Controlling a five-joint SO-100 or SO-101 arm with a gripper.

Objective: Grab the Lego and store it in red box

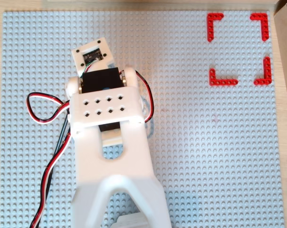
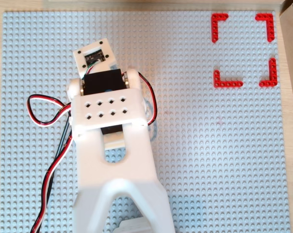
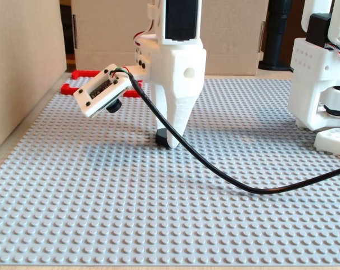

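Fixed view: Lego (image 3: 162, 136) at end effector (image 3: 173, 142) tip, on baseplate (image 3: 226, 225).

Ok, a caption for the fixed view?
White arm's gripper lowered onto the black Lego on the grey baseplate.

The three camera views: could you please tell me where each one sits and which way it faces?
An overhead view: above the baseplate, looking straight down; shows the arm, its wrist camera and the red box top right.
Another overhead view: the same vantage and picture.
Fixed view: low at table level, facing across the studs; shows the claw down at the Lego, base at right.
Shared: arm, box, baseplate.
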